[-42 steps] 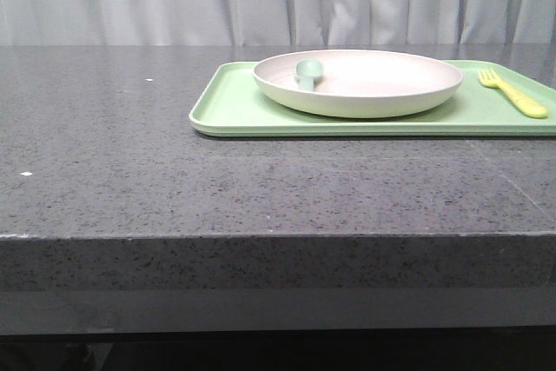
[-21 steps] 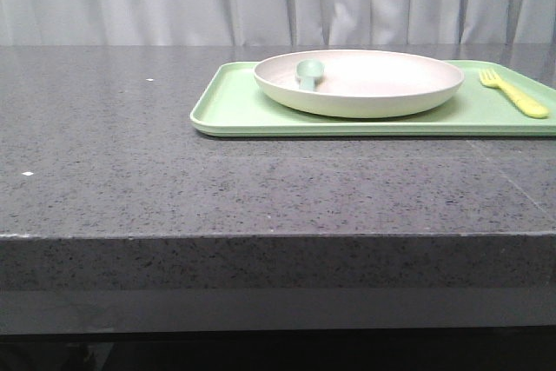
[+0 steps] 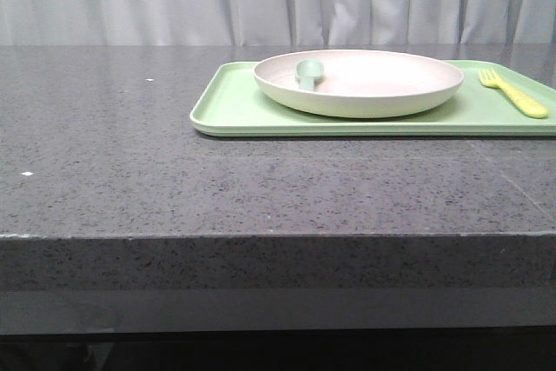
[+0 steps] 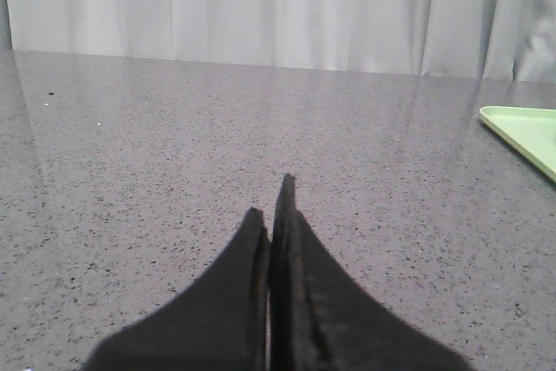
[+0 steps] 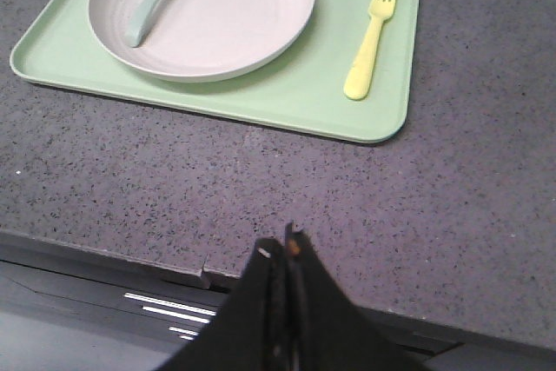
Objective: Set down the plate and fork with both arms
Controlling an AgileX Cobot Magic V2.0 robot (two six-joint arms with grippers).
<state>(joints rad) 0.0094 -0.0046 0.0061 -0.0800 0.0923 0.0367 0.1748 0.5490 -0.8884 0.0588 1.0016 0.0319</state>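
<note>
Front view: across the last second almost nothing has shifted — the tray's near-left corner sits a hair further right than a second ago, too slight to say whether tray or camera moved, and it is where it was half a second ago; the plate (image 3: 358,82), the fork (image 3: 514,93) and the spoon (image 3: 307,72) keep their places on the green tray (image 3: 234,110). The plate stands on the tray's middle, the spoon lies inside it with its bowl toward the far rim, and the fork lies on the tray just right of the plate, apart from it, tines pointing away from the robot; the tray rests on the right part of the grey bench (image 3: 130,171).

In the wrist views both pairs of jaws are clenched on nothing: the left gripper (image 4: 271,202) hangs over bare bench with only a corner of the tray at the frame's edge; the right gripper (image 5: 287,245) hangs back over the bench's near edge, well short of the tray.

That stillness reads two ways — plate and fork may already lie where the task wants them, side by side on the tray with the arms drawn back, or they may be waiting there to be carried off; the pictures do not settle which.
</note>
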